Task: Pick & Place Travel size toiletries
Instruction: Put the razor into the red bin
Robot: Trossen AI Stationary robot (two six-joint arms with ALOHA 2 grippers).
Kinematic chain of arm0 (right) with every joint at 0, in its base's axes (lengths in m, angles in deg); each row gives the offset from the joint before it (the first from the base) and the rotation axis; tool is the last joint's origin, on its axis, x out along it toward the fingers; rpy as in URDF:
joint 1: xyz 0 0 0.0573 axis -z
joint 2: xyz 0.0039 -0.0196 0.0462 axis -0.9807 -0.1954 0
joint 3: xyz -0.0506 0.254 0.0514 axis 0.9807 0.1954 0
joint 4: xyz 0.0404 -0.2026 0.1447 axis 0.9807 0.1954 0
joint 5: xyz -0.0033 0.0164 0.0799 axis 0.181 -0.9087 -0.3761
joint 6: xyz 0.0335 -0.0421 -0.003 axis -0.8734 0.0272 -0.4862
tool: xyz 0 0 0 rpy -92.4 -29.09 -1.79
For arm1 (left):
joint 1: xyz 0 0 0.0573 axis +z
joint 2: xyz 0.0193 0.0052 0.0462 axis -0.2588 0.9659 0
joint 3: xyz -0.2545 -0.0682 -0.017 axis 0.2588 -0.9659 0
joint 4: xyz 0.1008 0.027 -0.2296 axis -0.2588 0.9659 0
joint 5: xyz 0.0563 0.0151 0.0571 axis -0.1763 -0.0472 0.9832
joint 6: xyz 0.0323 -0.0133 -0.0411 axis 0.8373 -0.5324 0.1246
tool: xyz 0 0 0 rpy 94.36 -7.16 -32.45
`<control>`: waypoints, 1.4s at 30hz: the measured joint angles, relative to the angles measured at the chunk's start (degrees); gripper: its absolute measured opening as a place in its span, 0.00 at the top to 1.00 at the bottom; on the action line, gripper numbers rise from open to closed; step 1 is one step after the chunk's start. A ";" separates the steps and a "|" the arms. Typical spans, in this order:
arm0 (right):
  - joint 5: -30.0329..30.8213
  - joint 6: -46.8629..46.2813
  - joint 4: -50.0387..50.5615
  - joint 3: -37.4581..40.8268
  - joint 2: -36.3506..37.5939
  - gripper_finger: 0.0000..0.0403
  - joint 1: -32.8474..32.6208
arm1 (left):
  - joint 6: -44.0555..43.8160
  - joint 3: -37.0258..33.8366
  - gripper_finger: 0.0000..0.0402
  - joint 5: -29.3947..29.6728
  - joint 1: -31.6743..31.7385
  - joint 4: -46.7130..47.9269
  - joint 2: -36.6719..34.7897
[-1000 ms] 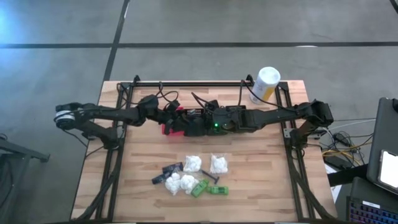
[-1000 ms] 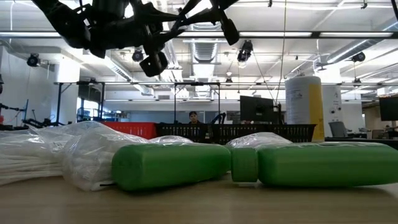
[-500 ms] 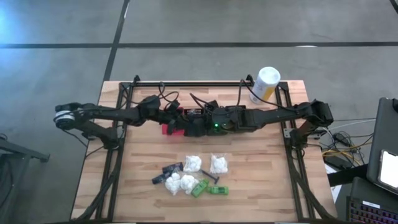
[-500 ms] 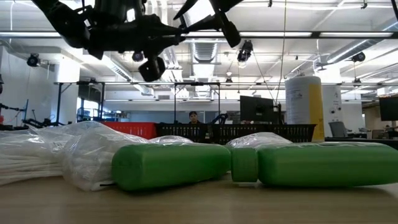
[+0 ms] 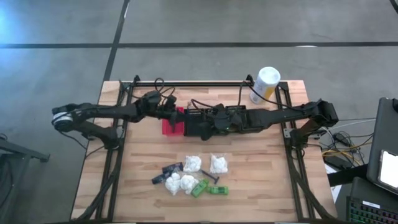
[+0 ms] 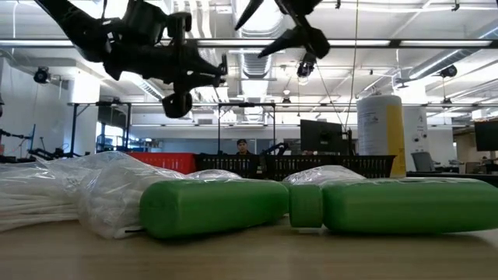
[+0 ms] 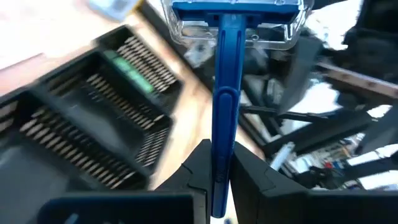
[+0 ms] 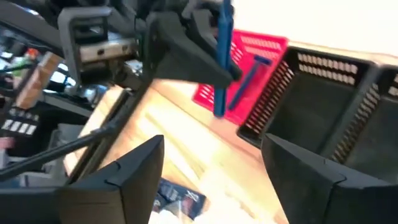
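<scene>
Holding slim blue plastic razor (image 7: pixel 222 93) pinched in left pincer (image 7: pixel 217 163), above small red mesh basket (image 5: pixel 169 122); right pincer (image 8: pixel 208 171) spread beside. Watch: thin handle could pivot, miss basket, hit desk (image 5: pixel 261 180).

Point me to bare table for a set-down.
Bare: left strip beside the pile, right strip below the canister, and the band between pile and baskets. Crowded: mid-table, where both grippers meet over the baskets.

Two dark jointed arms, looping black cables, matte black jaws
</scene>
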 joint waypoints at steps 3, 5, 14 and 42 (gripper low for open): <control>0.16 -0.69 2.62 0.00 0.45 0.31 -0.07 | 1.21 -0.02 0.92 0.21 2.21 5.17 -1.45; 0.30 -0.79 2.99 0.00 0.47 0.29 -0.04 | 2.17 -0.02 0.92 0.51 3.67 9.03 -2.78; 0.90 1.70 3.06 0.00 0.45 0.27 0.11 | 1.30 -0.02 0.92 5.65 9.99 26.36 -7.53; 1.61 5.68 4.39 0.41 0.45 0.31 2.25 | -1.73 -0.08 0.87 5.77 11.17 36.55 0.91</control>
